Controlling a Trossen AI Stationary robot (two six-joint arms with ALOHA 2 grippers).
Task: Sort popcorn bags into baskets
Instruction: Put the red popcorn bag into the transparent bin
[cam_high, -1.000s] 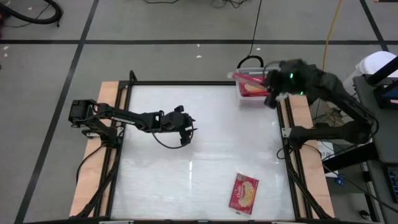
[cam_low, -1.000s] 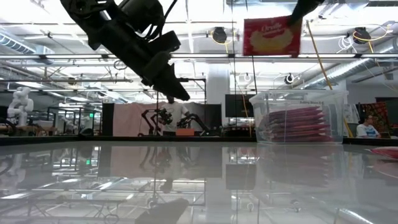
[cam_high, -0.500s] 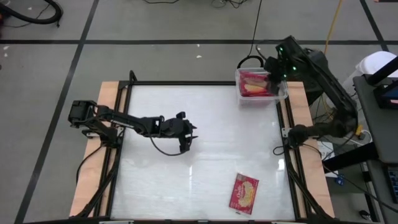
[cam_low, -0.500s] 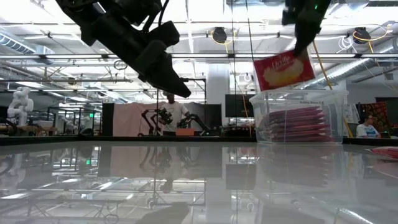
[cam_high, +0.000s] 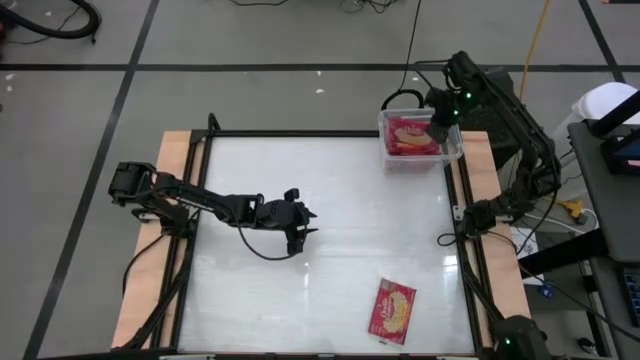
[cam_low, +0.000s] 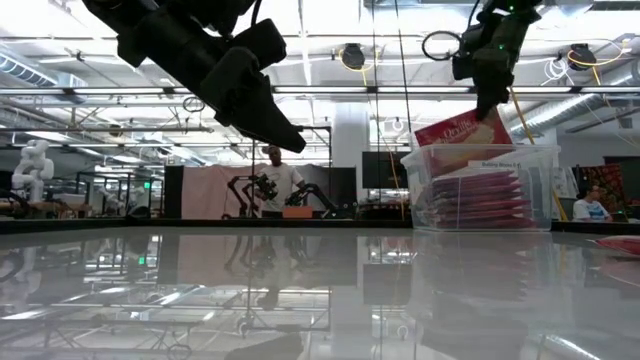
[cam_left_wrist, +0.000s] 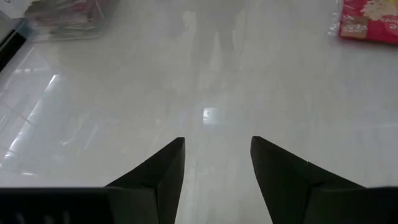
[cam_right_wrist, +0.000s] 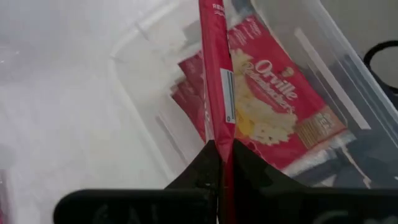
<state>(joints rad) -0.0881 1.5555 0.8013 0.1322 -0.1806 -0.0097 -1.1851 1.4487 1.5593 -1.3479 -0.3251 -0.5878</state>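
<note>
Held in my shut right gripper (cam_low: 490, 103), a red popcorn bag (cam_low: 463, 138) hangs over the clear basket (cam_high: 450, 150) at the table's far right corner. Several red bags (cam_low: 475, 198) lie stacked flat inside that basket (cam_low: 540, 190). Another popcorn bag (cam_high: 392, 309) lies flat, picture side up, on the table near its right near edge; it also shows in the left wrist view (cam_left_wrist: 368, 22). Above the middle of the table my left gripper (cam_high: 302, 229) is open, with nothing between its fingers (cam_left_wrist: 168, 168). My right gripper pinches the bag's upper edge (cam_right_wrist: 220, 135) between its two fingers. The fingers (cam_right_wrist: 249, 165) come from above, pointing down. The bag hangs below them, tilted, with its lower end (cam_low: 440, 160) just past the basket's rim; the wrist view shows it edge-on.
A black cable loop (cam_high: 402, 100) lies on the floor just beyond the basket. Wooden strips (cam_high: 160, 240) and dark rails border the white table. In the low view, a person (cam_low: 270, 185) and other robot arms show in the room behind.
My right gripper has come down over the basket with its bag, and the bag has tipped from upright to slanting, its lower end now at the rim. My left gripper, still open, has drifted a little toward the table's near edge.
</note>
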